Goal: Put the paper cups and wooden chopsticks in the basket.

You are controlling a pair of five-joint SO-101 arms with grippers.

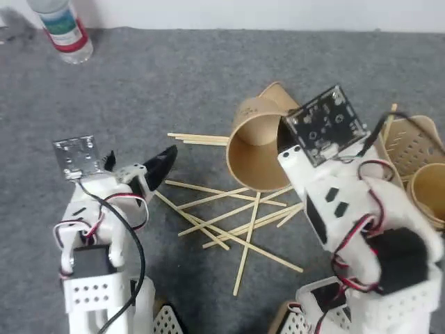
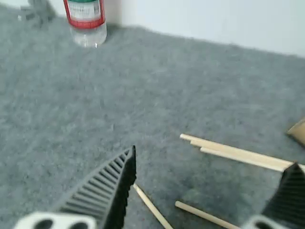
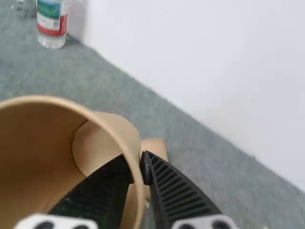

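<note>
The right gripper (image 3: 141, 160) pinches the rim of the tan paper cup (image 3: 43, 157), so this thin-edged hold may slip or crumple it on the way to the perforated beige basket (image 1: 417, 142) nearby. The cup's wall is clamped between its jaws. Farther off, pale wooden chopsticks (image 1: 248, 240) lie scattered by the spread left gripper (image 2: 209, 162).

The tabletop (image 1: 208, 76) wears a grey felt-like cloth, matt and fuzzy. The chopsticks (image 1: 252, 226) are pale bare wood, smooth and dull. The paper cup (image 1: 254, 149) is brown kraft paper, matt inside and out. At three o'clock the basket (image 1: 410, 142) looks like tan perforated plastic with a faint sheen. At eleven o'clock the bottle (image 1: 62, 28) is clear glossy plastic with a shiny label. The left pincer (image 2: 209, 164) and right pincer (image 3: 138, 160) have black, ridged, matt plastic jaws on white matt plastic bodies.
</note>
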